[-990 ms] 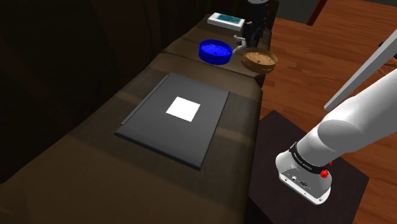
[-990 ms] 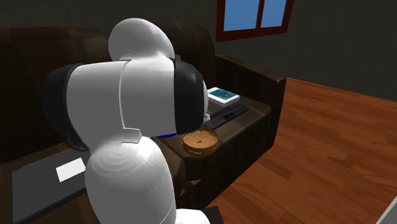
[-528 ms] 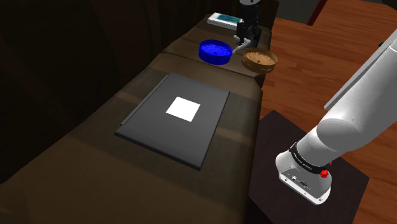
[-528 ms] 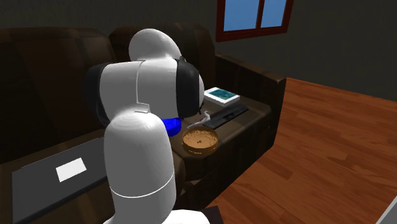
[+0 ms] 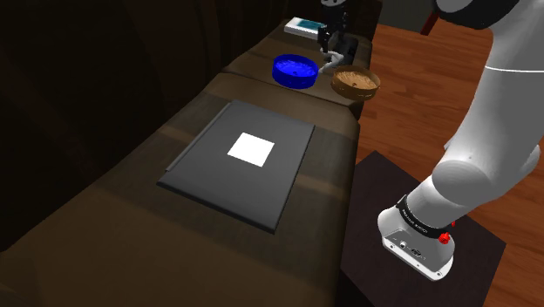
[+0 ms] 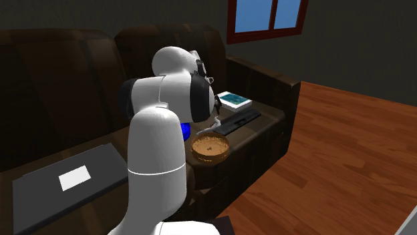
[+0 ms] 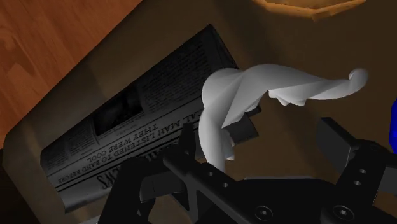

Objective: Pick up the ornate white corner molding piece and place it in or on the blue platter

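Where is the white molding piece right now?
In the shoulder view, the molding sits near the top, between the blue platter and the brown bowl, just under the gripper. The wrist view shows it by the end of a folded newspaper.

A long dark brown sofa seat (image 5: 131, 218) runs away into the room, and a flat grey slab (image 5: 209, 179) marked with a white square (image 5: 251, 148) lies in its middle. At the far end sit a blue platter (image 5: 295, 70) and, just right of it at the edge, a brown bowl (image 5: 356, 82). Farther still lie a white-and-teal flat box (image 5: 305, 26) and a folded newspaper (image 7: 127, 133), with a curled white molding piece (image 7: 254, 95) partly over the paper's corner.
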Available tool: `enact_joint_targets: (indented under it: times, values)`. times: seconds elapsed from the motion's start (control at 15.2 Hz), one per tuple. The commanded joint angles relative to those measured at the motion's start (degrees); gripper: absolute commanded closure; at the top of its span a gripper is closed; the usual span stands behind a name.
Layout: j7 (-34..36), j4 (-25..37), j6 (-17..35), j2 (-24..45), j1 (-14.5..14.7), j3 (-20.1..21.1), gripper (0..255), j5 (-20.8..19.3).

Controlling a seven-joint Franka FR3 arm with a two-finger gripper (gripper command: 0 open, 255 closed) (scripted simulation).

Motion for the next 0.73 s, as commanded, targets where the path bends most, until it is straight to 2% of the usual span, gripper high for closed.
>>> enact_joint_targets:
  times: [0.0, 0.07, 0.13, 0.66]
  values:
    - [-0.92, 6.47, -0.96, 4.96, -0.94, -0.45, 0, 0.28]
    - [-1.34, 10.12, -1.74, 7.61, -1.39, -0.62, 0, 0.47]
    - [-1.43, 10.94, -1.92, 8.19, -1.49, -0.65, 0, 0.51]
    - [-1.04, 6.11, 3.51, 8.65, -2.35, -0.89, 0, 0.27]
